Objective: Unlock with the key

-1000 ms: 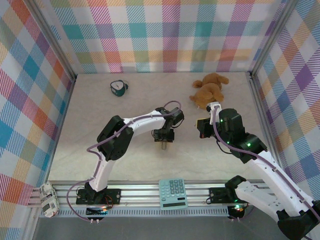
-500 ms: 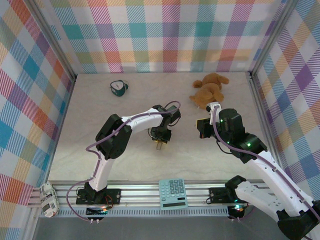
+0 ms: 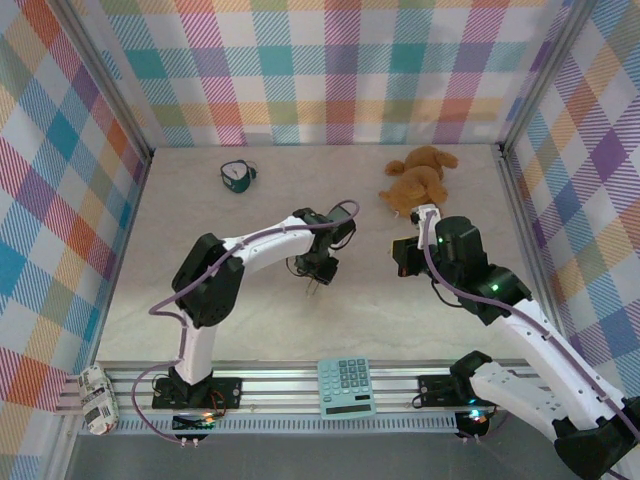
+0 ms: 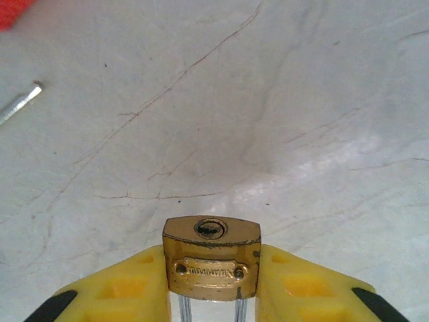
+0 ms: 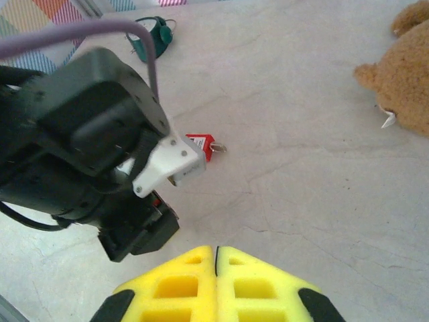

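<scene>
A: How are the left jaws seen to stand?
B: They are closed on the brass lock (image 4: 211,265). Its body is pinched from both sides by the yellow fingers (image 4: 134,272). The keyhole (image 4: 210,229) is turned toward the wrist camera, and two silver shackle legs (image 4: 181,310) are seen running back between the fingers. Whether the lock is touching the counter (image 4: 301,100) cannot be told.
A: And the right jaws?
B: They are pressed together, pad against pad, and nothing is seen sticking out between them. From above they are found to the right of the left jaws, apart from them.
A: Where is the key to be found?
B: A thin metal sliver, taken to be the key (image 4: 20,104), is lying flat on the counter at the left edge of the left wrist view. It is apart from the brass lock and is gripped by no jaws. The red lock (image 5: 199,146) is lying on the counter, seen just past the left arm (image 5: 87,134) in the right wrist view.
A: What else is placed around?
B: A bear (image 3: 418,180) is laid at the far right, a small teal item (image 3: 237,176) at the far left, and a calculator (image 3: 347,387) is set on the rail (image 3: 270,378) at the near edge, between the arm bases.
</scene>
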